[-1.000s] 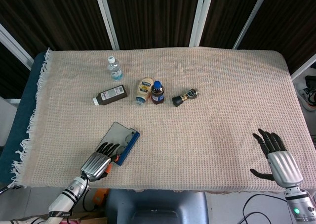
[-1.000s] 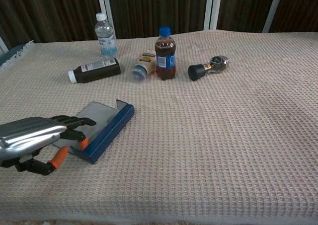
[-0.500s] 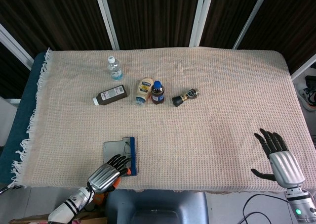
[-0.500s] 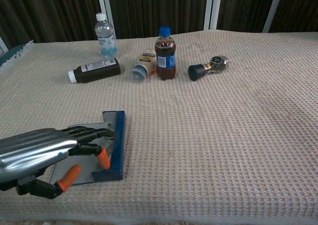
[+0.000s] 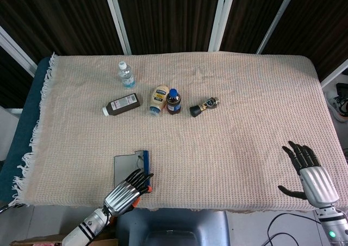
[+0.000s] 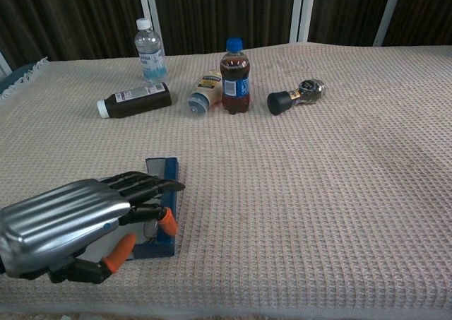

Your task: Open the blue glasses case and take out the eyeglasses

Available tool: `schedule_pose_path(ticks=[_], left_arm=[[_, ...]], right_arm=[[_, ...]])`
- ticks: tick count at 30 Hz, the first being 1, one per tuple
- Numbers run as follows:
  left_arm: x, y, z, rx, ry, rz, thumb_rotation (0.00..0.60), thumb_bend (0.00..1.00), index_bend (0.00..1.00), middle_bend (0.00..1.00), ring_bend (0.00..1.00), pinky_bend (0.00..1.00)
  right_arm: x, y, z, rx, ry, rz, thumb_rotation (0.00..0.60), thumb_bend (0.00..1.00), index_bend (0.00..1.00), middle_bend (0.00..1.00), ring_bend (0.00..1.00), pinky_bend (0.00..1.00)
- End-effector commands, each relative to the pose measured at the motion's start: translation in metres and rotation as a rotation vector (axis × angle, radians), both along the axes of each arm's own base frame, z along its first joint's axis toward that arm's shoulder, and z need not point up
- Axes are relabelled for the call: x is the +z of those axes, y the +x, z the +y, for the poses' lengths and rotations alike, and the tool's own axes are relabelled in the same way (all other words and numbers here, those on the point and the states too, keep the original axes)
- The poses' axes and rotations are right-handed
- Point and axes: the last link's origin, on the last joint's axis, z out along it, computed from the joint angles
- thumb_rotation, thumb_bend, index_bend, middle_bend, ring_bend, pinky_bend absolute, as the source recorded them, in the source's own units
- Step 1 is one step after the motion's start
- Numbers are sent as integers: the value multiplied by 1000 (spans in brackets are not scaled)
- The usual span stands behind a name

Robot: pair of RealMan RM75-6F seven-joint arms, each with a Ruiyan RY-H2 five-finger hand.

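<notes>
Woven cloth covers the bench (image 5: 244, 94); your left hand (image 5: 126, 193) sits over the blue glasses case (image 5: 131, 169).
Its fingers (image 6: 145, 184) are spread across the case's near end, holding nothing you can confirm; the case runs lengthwise away from you. Well right of the case, your right hand (image 5: 305, 173) lies splayed and empty.

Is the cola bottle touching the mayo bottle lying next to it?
Cannot tell. In both views the cola bottle and mayo bottle sit very close, with no plain gap or contact.
</notes>
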Motion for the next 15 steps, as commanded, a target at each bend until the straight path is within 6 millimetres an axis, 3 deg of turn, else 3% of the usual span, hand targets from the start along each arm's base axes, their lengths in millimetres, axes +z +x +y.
schedule_pose_path(ticks=[1,8,15], left_arm=[[3,3,1,11,14,-28,600,728,279,0,0,0],[8,13,6,33,6,-97,600,729,295,0,0,0],[-14,55,45,46,10,-200,600,753,333,0,0,0]], right_arm=[[1,0,0,0,-3,-3,600,187,0,0,0,0],[0,0,1,4,4,1,600,187,0,0,0,0],[-1,1,2,7,9,6,600,187,0,0,0,0]])
